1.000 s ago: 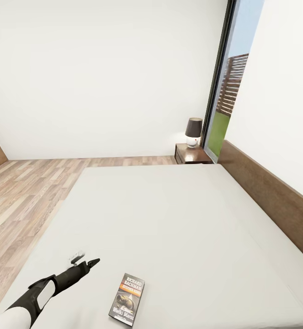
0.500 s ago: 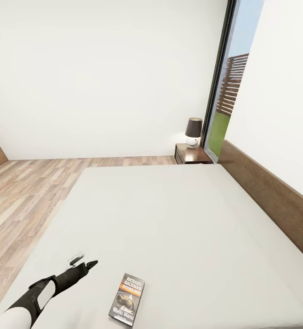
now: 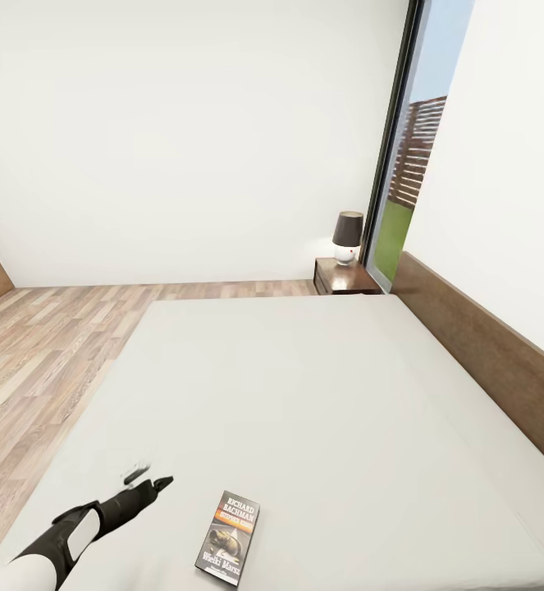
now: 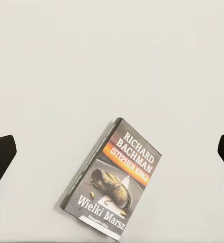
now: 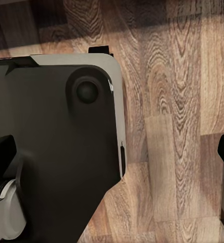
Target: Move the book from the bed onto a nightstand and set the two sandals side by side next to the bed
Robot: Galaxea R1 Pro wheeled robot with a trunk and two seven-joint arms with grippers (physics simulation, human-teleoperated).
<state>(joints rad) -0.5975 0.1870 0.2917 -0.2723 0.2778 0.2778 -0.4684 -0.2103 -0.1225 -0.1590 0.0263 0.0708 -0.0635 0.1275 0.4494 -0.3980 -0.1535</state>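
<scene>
The book [image 3: 229, 538] lies flat on the grey mattress of the bed [image 3: 304, 386], close to its near edge, cover up with an orange band. My left gripper [image 3: 150, 476] hovers open just left of it, apart from it. In the left wrist view the book [image 4: 112, 179] lies between and beyond the two dark fingertips [image 4: 0, 158], which stand wide apart. My right gripper [image 5: 113, 152] is open with nothing in it, over my own dark base [image 5: 56, 152] and the wood floor. A nightstand [image 3: 345, 277] stands past the bed's far corner. The sandals are out of view.
A lamp [image 3: 347, 236] with a dark shade sits on the nightstand. The brown headboard [image 3: 485, 353] runs along the bed's right side. The tall window [image 3: 407, 164] is behind the nightstand. Plank floor [image 3: 50, 336] lies to the left of the bed.
My left gripper has sunk slightly toward the mattress and drawn back a little toward me. The book has not moved.
</scene>
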